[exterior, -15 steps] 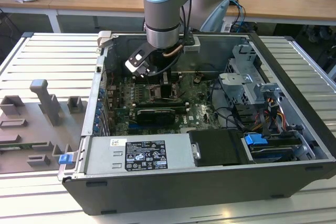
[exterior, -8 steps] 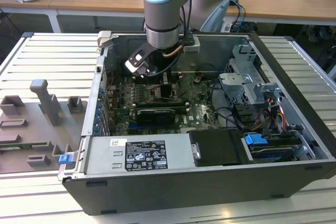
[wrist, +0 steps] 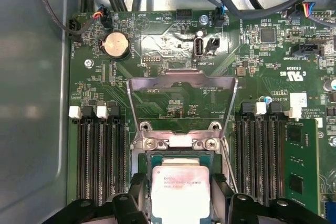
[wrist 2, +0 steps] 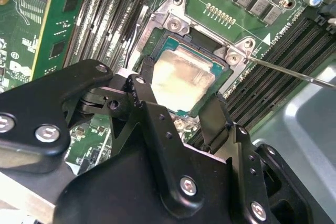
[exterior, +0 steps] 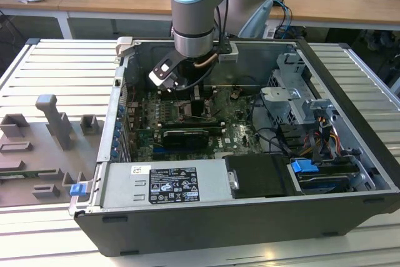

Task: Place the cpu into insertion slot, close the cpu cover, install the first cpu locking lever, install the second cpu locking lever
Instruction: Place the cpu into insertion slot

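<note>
Single arm (exterior: 194,23) reaches down into the open computer case (exterior: 187,223).

**Gripper.** In both wrist views the gripper (wrist: 181,190) straddles the cpu (wrist: 181,195). One black finger (wrist 2: 146,80) lies beside one edge of the chip and the second finger beside the opposite edge. I judge the jaws to be open around the chip. A small gap shows, and no pressure is applied.

**Position of cpu.** It lies flat, silvery top up, directly between the fingertips and within the insertion slot (wrist 2: 197,36). It looks level with the socket rim and seated, or very nearly so.

**Key relation.**
- The chip is square, so it has no long axis.
- The grip line runs across it from one bank of memory slots (wrist: 100,156) towards the other bank (wrist: 257,156).
- The cpu cover (wrist: 181,78) stands open, hinged at the socket edge facing the coin cell battery (wrist: 116,44).
- The cover is tilted back over the board between socket and battery, clear of the chip and fingers.

**Counts.**
- 1 cpu
- 1 insertion slot
- 1 cpu cover, not closed
- 2 banks of memory slots flanking the socket
- 1 coin cell battery
- 1 locking lever (wrist 2: 289,71) clearly made out, a thin wire rod swung away from the socket, unlatched

A second lever cannot be told for sure.
</note>
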